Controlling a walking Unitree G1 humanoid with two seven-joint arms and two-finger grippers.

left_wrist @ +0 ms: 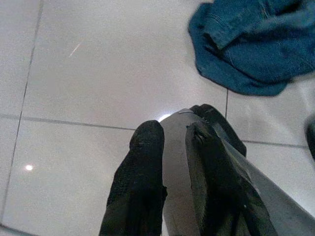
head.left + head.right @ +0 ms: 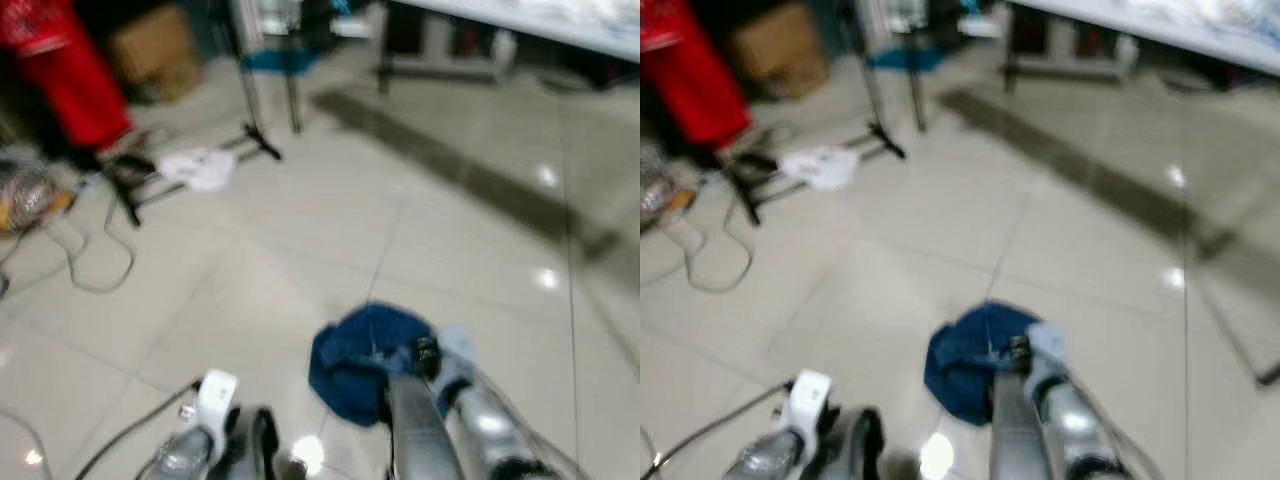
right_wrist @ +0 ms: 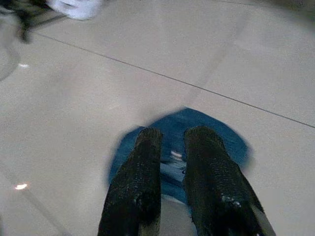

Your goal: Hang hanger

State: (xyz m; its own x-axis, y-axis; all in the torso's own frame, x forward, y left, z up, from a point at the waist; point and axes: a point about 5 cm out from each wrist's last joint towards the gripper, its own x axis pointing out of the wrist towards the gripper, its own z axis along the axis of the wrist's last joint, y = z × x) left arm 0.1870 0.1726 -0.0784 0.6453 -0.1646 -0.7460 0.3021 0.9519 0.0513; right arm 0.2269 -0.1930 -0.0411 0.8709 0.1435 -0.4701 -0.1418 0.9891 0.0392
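A blue denim garment [image 2: 360, 365] lies bunched below my right gripper [image 2: 428, 356], on the pale tiled floor. In the right wrist view the fingers [image 3: 138, 167] stand close together over the blue cloth [image 3: 216, 137], and a small pale piece shows between them. No hanger shape can be made out in the cloth. My left gripper [image 2: 258, 440] hangs low to the left, its fingers [image 1: 145, 147] nearly together with nothing between them. The denim [image 1: 251, 44] lies off to its side. The head views are blurred.
A rack's black feet and metal poles [image 2: 255, 135] stand at the back left. A white cloth [image 2: 200, 168] lies at their base. A red garment [image 2: 70, 80], a cardboard box [image 2: 155, 50] and loose cables [image 2: 95, 265] crowd the left. A white table [image 2: 520, 25] runs along the back right.
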